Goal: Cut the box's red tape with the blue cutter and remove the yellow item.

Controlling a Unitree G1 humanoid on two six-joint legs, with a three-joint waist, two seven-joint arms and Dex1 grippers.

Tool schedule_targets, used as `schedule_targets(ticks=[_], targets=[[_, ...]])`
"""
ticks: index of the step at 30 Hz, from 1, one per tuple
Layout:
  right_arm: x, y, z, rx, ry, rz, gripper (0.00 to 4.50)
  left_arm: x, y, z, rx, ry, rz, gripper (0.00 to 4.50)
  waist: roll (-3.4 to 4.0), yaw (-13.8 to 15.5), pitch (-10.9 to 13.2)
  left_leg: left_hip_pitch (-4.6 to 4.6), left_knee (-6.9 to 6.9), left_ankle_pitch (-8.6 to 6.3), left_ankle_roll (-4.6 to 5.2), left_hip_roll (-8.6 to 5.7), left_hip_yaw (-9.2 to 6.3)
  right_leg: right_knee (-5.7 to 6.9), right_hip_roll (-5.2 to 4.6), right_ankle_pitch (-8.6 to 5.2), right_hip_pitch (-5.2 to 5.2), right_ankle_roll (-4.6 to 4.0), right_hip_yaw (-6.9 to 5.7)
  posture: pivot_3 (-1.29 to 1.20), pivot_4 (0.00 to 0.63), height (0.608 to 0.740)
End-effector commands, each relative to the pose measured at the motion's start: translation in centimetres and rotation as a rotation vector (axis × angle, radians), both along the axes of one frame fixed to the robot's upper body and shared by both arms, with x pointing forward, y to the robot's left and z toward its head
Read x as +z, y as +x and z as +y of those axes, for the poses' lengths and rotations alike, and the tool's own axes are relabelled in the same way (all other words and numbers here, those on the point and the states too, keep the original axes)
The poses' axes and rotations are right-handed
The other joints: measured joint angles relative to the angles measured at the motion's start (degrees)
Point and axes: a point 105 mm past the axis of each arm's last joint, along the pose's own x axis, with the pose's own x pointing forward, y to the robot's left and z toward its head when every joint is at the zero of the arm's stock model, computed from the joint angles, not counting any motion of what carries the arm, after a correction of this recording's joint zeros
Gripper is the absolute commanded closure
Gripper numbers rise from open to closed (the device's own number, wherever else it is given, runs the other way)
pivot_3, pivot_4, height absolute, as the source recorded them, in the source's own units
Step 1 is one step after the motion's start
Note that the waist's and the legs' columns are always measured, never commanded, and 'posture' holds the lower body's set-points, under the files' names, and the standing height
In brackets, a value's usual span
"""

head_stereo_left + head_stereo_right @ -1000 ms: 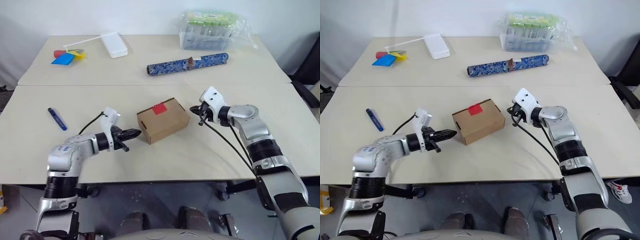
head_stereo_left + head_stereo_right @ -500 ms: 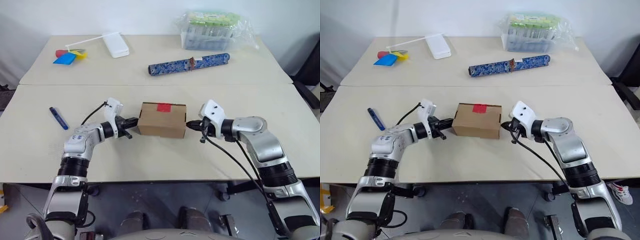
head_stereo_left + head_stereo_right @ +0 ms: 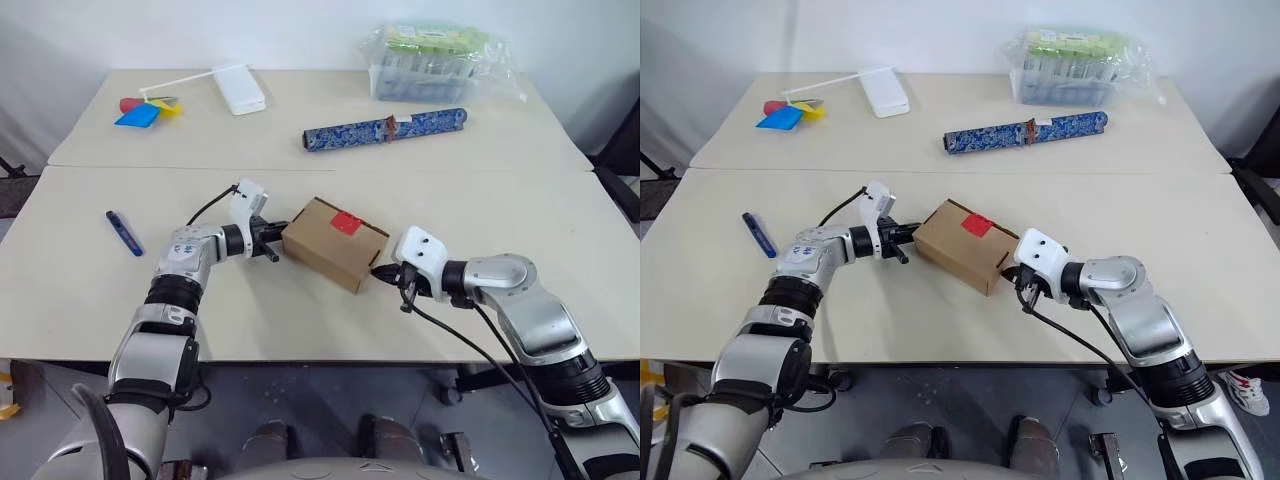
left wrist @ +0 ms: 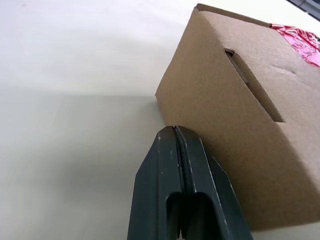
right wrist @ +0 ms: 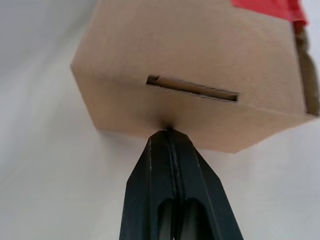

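My left tool (image 3: 277,231) and right tool (image 3: 382,270), both clenched and empty, press opposite ends of the box (image 3: 334,242) mid-worktop; uneven pushing could spin it away; the blue cutter (image 3: 125,233) lies near the left edge.

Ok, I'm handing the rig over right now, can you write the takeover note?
Left gripper: shut, empty, tips against the box's left end.
Right gripper: shut, empty, tips against the box's opposite, near end.
Box: mid-table, angled, pinched between both grippers, flaps closed.
Red tape: on top of the box, uncut.
Blue cutter: lying on the table left of the left arm, untouched.
Yellow item: not visible.
Done: nothing cut yet.
Left: pick up the cutter, cut the tape, open the box, take out the yellow item.
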Motion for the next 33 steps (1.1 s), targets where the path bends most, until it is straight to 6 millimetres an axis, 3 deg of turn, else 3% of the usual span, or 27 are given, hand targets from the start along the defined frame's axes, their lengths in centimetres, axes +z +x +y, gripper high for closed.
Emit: schedule_targets(ticks=[1, 9, 22, 33], targets=[[0.7, -0.8, 1.0, 0.045, 0.004, -0.034, 4.5, 0.0, -1.0, -3.6, -0.161, -0.007, -0.006, 4.48, -0.03, 0.0, 0.0, 0.0, 0.0, 0.0, 0.01, 0.0, -0.01, 0.0, 0.0, 0.0, 0.0, 0.0, 0.0, 0.0, 0.15, 0.74], [0.7, -1.1, 0.5, 0.034, -0.007, -0.04, 4.5, -0.4, -0.9, -4.1, -0.178, 0.01, -0.014, 4.48, -0.04, 0.0, 0.0, 0.0, 0.0, 0.0, 0.01, 0.01, -0.02, 0.0, 0.0, 0.0, 0.0, 0.0, -0.01, 0.0, 0.15, 0.74], [1.3, -1.1, -1.8, -0.043, -0.006, -0.062, 4.5, 0.2, -0.3, -1.3, -0.097, 0.003, -0.044, 4.48, -0.07, -0.2, 0.0, -0.01, 0.0, 0.0, 0.01, 0.01, -0.02, -0.01, 0.0, 0.0, 0.0, 0.0, -0.01, 0.0, 0.15, 0.74], [1.3, -0.3, -2.1, -0.052, -0.02, -0.077, 4.5, 0.9, 0.1, 0.0, -0.057, 0.004, -0.066, 4.48, -0.07, -0.2, 0.0, 0.0, 0.0, 0.0, 0.01, 0.01, -0.02, 0.0, 0.0, 0.0, 0.0, 0.0, -0.02, 0.0, 0.15, 0.74]])
